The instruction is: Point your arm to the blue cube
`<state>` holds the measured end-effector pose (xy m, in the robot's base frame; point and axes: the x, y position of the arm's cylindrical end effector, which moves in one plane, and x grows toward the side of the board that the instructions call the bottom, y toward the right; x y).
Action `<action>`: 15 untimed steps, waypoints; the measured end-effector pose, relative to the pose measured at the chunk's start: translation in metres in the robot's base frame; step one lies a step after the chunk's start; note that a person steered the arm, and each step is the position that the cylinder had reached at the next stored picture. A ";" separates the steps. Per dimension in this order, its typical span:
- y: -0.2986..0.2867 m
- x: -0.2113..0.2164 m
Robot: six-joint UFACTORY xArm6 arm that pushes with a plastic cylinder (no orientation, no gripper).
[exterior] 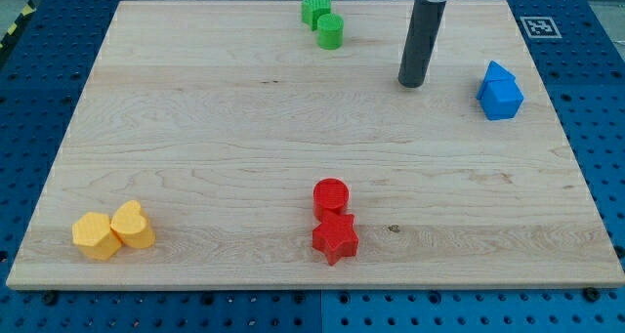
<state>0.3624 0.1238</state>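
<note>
- The bench point(244, 128) is bare between my tip and the goal.
- The blue cube point(500, 91) sits near the view's right edge.
- My tip point(412, 83) stands to its left; no jaws here, only a rod, so slide straight right, slowly, stopping just beside it.

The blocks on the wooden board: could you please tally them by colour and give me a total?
Green blocks: 2
Blue blocks: 2
Red blocks: 2
Yellow blocks: 2
Total: 8
</note>
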 end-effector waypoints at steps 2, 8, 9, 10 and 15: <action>0.000 0.000; 0.136 0.074; 0.149 0.074; 0.150 0.074; 0.148 0.069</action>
<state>0.4310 0.2717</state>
